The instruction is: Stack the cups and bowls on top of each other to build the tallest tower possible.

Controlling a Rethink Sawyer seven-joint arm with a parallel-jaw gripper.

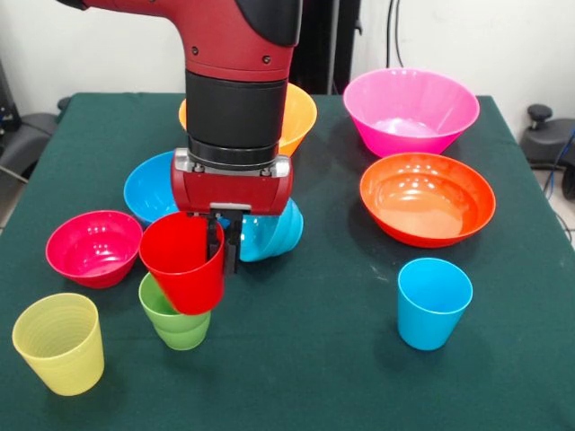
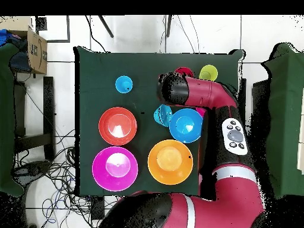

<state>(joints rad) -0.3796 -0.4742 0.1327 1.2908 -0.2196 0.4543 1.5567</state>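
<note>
Front view shows the tool [image 1: 225,247] closed on the rim of the red cup [image 1: 184,260], one finger inside the wall and one outside, with the cup hanging tilted, mouth up, just above the lime green cup [image 1: 177,316]. No tower stands yet; the green cup sits upright on the green surface [image 1: 314,359] with the red cup's base overlapping its rim.

Risks, as I judge them: the red cup is canted, so if it goes down at this angle its base may catch the green rim and tip or shove the green cup aside. A one-wall pinch could also let the cup swivel or slip on release. The small light blue cup [image 1: 269,229] lies on its side right behind the tool and could be knocked and roll.

Other pieces stand apart: yellow cup [image 1: 58,343], upright light blue cup [image 1: 434,302], magenta bowl [image 1: 93,247], medium blue bowl [image 1: 151,187], red-orange bowl [image 1: 428,197], pink bowl [image 1: 411,110], yellow-orange bowl [image 1: 299,117].

Overhead view adds nothing clearer about the grasp. No brand, label or readable writing shows on any object.
</note>
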